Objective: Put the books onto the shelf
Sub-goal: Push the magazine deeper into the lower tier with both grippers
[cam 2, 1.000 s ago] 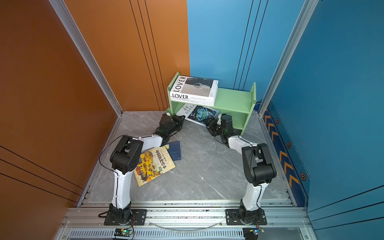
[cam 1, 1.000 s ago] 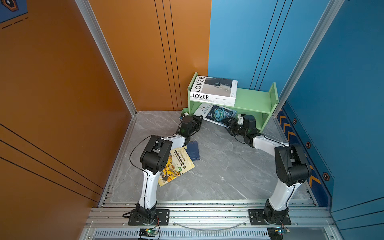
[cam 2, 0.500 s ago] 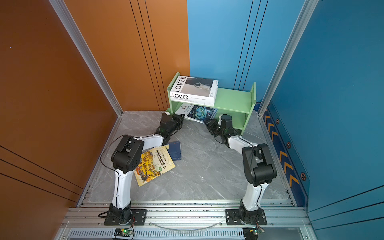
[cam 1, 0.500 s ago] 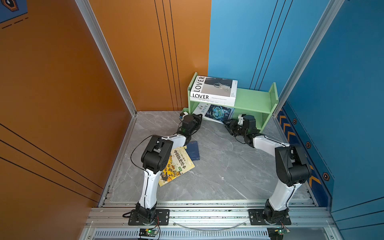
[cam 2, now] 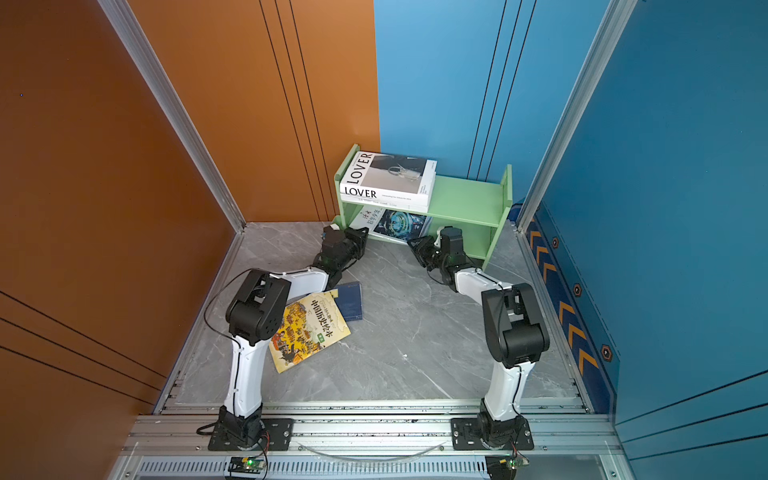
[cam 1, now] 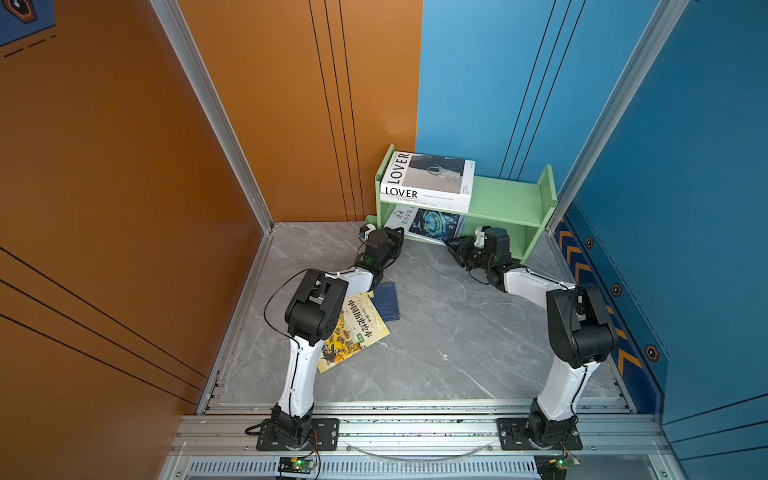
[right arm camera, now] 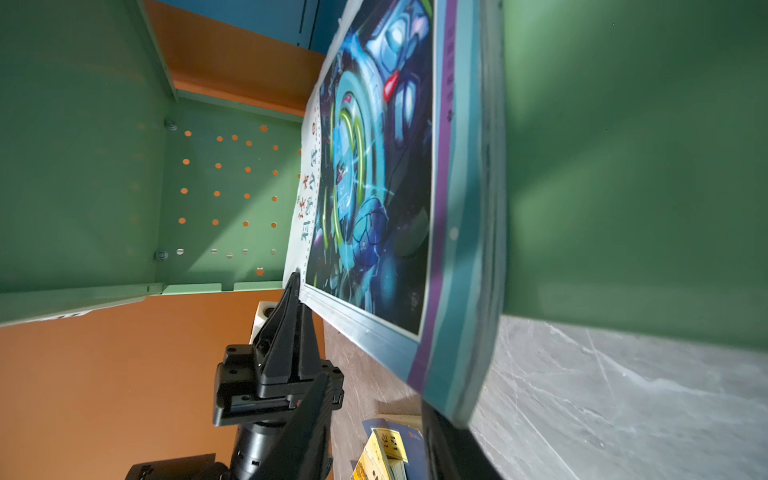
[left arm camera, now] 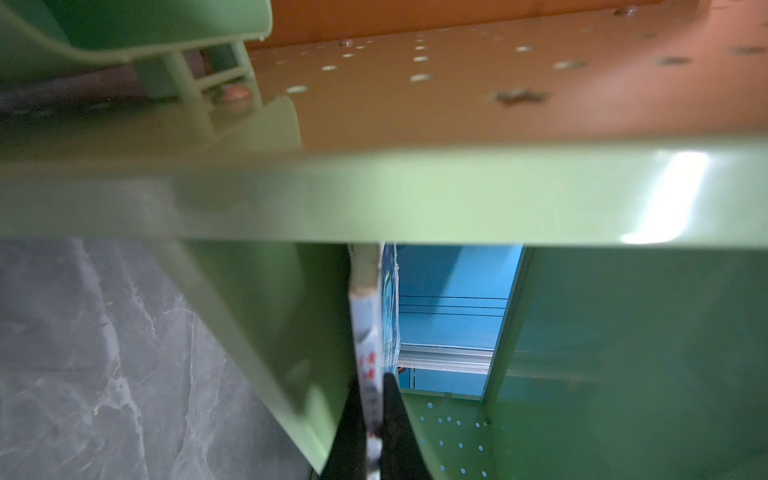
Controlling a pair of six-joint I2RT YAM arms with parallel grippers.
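The light green shelf (cam 1: 507, 199) (cam 2: 465, 199) stands in the back corner. A white "LOVER" book (cam 1: 428, 178) lies on its top tier over another white book. The teal sci-fi book (cam 1: 436, 224) (right arm camera: 374, 187) is held up at the front, partly inside the lower tier. My left gripper (cam 1: 397, 237) (left arm camera: 372, 386) is shut on its left front corner, its edge (left arm camera: 368, 332) pinched between the fingers. My right gripper (cam 1: 455, 245) (right arm camera: 374, 395) is at the right front corner, jaws apart, one finger under the corner. A yellow book (cam 1: 353, 328) and a navy book (cam 1: 386, 301) lie on the floor by the left arm.
Orange wall panels close the left side and blue ones the right, close behind the shelf. A small green cup (left arm camera: 124, 25) hangs on the shelf's left end, beside my left gripper. The grey marble floor (cam 1: 436, 332) stretches between the two arms.
The teal book has slid deeper into the lower tier, and both grippers have moved with it toward the shelf. The right jaws have narrowed.
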